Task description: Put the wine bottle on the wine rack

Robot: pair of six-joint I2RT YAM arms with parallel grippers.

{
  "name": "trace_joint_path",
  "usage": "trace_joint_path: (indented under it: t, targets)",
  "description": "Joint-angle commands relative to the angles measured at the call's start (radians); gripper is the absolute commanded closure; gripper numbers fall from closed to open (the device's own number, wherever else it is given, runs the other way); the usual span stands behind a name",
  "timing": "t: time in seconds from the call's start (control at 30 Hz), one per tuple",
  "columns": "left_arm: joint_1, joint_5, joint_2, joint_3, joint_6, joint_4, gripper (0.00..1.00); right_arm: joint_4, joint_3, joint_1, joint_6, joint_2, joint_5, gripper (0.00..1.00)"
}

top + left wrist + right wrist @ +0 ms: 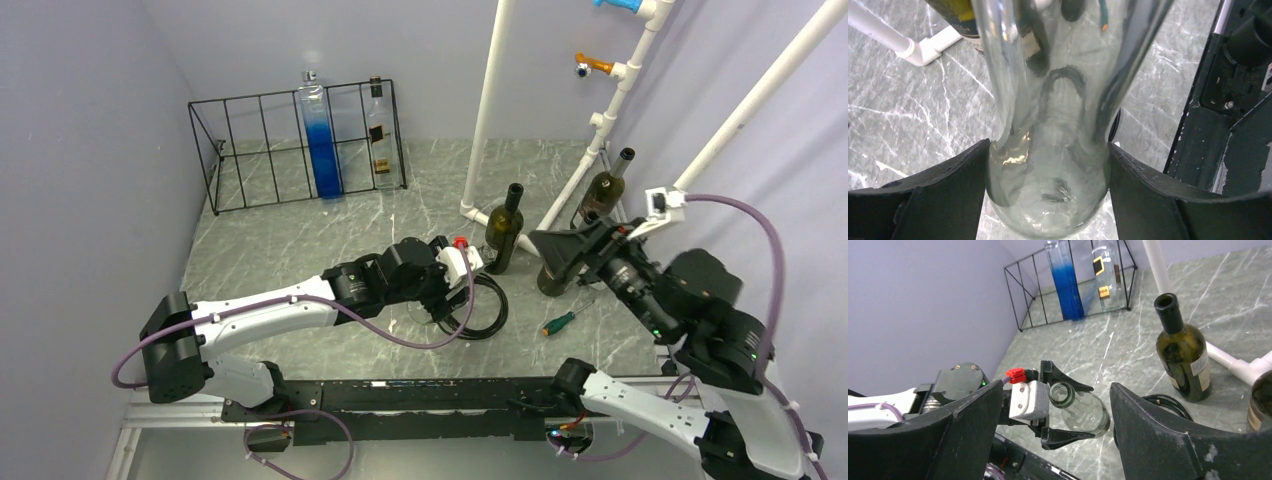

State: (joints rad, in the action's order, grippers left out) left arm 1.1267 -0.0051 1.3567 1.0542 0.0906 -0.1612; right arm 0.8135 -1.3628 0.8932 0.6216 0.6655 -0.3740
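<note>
My left gripper (458,280) is shut on a clear glass wine bottle (1048,150), one finger (948,195) on each side of its body. In the right wrist view the bottle (1083,412) is tilted, with its open mouth toward that camera, low over the table. The black wire wine rack (265,150) stands at the far left and also shows in the right wrist view (1040,295). It holds a tall blue-tinted bottle (322,140) and a clear yellow-labelled bottle (380,135). My right gripper (560,255) is open and empty, raised to the right of the left gripper.
Dark green bottles (505,235) (603,190) stand by the white pipe frame (485,110). A black cable coil (492,310) lies beside the left gripper. A green-handled screwdriver (558,322) lies near the front. A black rail (450,390) runs along the near edge.
</note>
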Motion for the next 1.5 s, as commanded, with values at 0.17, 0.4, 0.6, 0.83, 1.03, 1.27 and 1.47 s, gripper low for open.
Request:
trace_joint_path:
  t: [0.17,0.4,0.6,0.83,1.03,1.27,1.47]
  targets:
    - [-0.002,-0.094,-0.053,0.041,0.079,0.147,1.0,-0.024,0.03,0.004,0.026,-0.065,-0.078,0.17]
    - [-0.084,-0.104,-0.108,0.041,0.085,0.146,1.0,-0.042,0.092,0.004,0.025,-0.041,-0.059,0.16]
    - [-0.213,-0.093,-0.162,0.041,0.061,0.146,1.0,-0.068,0.138,0.004,0.002,0.013,-0.036,0.15]
    - [-0.395,-0.1,-0.195,0.074,0.004,0.111,1.0,-0.136,0.212,0.004,-0.061,0.08,0.001,0.13]
    - [-0.543,-0.136,-0.189,0.083,-0.035,0.095,1.0,-0.22,0.278,0.004,-0.117,0.142,0.02,0.12]
    - [-0.76,-0.097,-0.096,0.164,-0.139,0.025,1.0,-0.437,0.422,0.004,-0.137,0.201,0.154,0.12]
    - [-0.941,-0.128,-0.048,0.252,-0.151,-0.018,1.0,-0.49,0.441,0.004,-0.203,0.264,0.17,0.11]
